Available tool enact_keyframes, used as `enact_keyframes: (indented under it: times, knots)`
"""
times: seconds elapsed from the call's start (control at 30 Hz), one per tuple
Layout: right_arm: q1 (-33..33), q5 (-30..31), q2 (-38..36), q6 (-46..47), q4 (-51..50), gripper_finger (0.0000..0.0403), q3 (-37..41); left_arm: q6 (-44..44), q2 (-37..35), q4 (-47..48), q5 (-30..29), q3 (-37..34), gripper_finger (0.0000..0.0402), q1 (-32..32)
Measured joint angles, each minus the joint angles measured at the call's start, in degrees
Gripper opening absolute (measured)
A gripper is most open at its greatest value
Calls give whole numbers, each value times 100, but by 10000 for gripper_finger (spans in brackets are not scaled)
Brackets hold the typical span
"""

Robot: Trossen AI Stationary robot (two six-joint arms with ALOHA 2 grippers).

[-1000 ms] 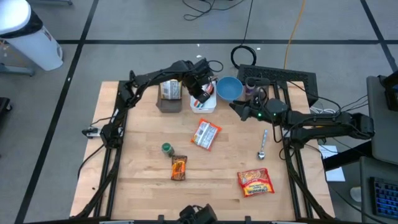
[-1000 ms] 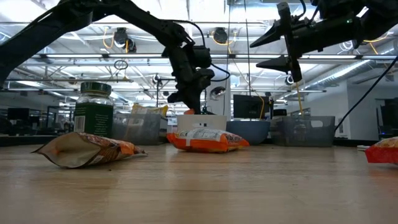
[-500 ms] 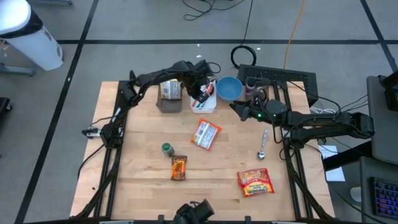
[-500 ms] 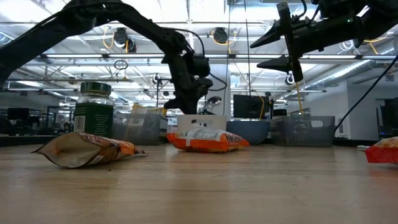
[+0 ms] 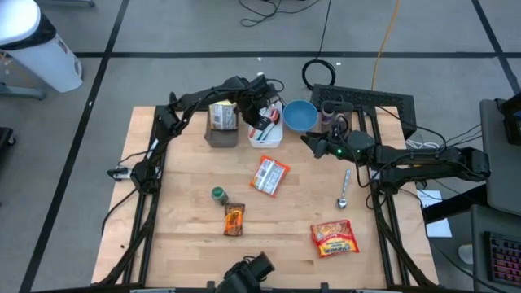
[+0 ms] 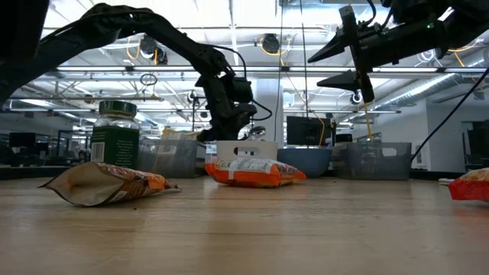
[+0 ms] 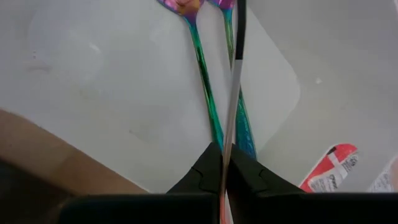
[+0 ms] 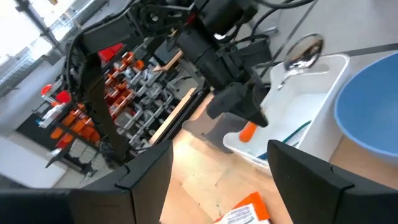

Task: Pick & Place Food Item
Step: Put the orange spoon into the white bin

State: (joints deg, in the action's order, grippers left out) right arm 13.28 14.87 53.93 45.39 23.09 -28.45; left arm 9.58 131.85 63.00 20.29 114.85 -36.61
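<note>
My left gripper (image 5: 259, 120) hovers over the white tray (image 5: 273, 138) at the table's far middle, shut on a silver spoon (image 8: 297, 55) with an orange handle end (image 8: 247, 130). Two iridescent utensils (image 7: 205, 74) lie in the tray below it. Three snack packets (image 5: 269, 175) (image 5: 234, 219) (image 5: 334, 238) lie flat on the wood. My right gripper (image 5: 313, 140) waits open, held level above the table to the right of the blue bowl (image 5: 299, 115), touching nothing. My left gripper pinches the spoon's thin shaft (image 7: 231, 106) between its two fingers, close to the orange handle end. The fingers come from above, slanting down, and the shaft runs on ahead of them. The spoon is tilted over the tray, its bowl end (image 8: 305, 50) by the tray's far rim.
A clear container (image 5: 221, 122) stands left of the tray. A green-lidded jar (image 5: 217, 194) stands by the middle packets, and another spoon (image 5: 345, 189) lies at the right. A black crate (image 5: 366, 102) stands beyond the far right corner. The wood at the near left is bare.
My left gripper has sunk toward the white tray and shifted a little toward the table's left edge, staying shut on the spoon, which went down with it.
</note>
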Motion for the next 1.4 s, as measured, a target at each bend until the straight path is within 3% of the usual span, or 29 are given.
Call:
enact_keyframes:
  times: [0.77,1.2,1.4]
  knots:
    - [13,203,0,-63,-157,254,0,-252,-2,69,35,0,10,57]
    - [13,204,-1,-46,-151,254,0,-458,246,600,-586,13,11,240]
    - [13,204,-1,-20,-153,254,0,-457,247,588,-586,13,17,255]
